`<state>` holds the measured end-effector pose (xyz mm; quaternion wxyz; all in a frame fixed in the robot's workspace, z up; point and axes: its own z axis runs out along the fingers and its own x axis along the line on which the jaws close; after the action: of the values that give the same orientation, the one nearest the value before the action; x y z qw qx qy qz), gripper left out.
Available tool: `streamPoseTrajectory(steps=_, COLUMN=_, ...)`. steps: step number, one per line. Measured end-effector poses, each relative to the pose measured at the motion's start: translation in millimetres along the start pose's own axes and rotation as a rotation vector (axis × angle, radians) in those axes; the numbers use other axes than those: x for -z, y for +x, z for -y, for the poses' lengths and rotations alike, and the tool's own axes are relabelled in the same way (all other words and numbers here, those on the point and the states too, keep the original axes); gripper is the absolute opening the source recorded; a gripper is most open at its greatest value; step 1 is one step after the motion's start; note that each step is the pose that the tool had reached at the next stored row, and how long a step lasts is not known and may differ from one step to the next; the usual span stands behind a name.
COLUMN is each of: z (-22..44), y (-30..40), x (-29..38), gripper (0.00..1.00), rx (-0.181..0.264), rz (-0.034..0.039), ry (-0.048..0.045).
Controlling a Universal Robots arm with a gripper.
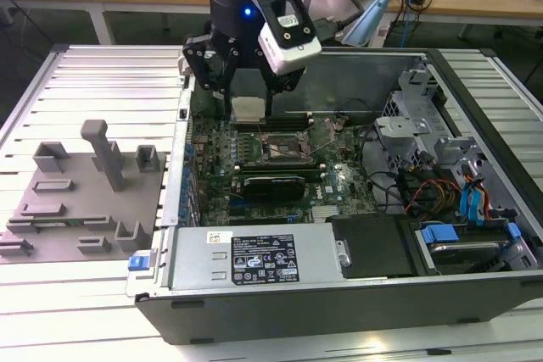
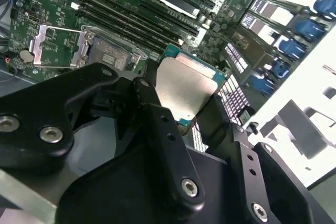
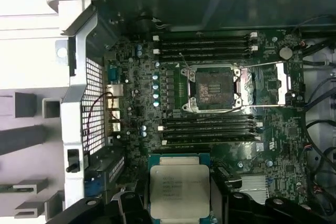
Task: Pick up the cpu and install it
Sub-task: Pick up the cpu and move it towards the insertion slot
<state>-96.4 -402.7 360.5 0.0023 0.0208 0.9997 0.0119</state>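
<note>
We find the fingers (image 2: 157, 124) gripping the cpu (image 3: 179, 190) above the motherboard (image 3: 273, 145), not yet over the open socket (image 3: 212, 87); level, square alignment is critical.

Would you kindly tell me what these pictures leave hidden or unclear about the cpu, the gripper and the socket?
1. First wrist view: one edge of the cpu is cut off by the picture's edge, and the gripper covers two of its sides.
2. Exterior view: the cpu's underside faces away.
3. First wrist view: the socket contacts are too small to judge.
4. How high the cpu hangs above the board cannot be told.
</note>
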Motion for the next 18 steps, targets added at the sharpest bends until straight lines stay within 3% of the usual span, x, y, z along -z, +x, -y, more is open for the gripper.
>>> streamPoseTrajectory(steps=10, z=-10.9, y=-13.7, x=-17.4, gripper=0.55, rx=0.0, rz=-0.0071, ry=0.0004)
streamPoseTrajectory(steps=14, z=-17.7, y=-17.6, x=-25.4, gripper=0.55, rx=0.0, rz=-0.0086, ry=0.0004)
streamPoseTrajectory(steps=18, z=-29.3, y=-24.2, x=-33.0, gripper=0.55, rx=0.0, rz=-0.0091, ry=0.0005)
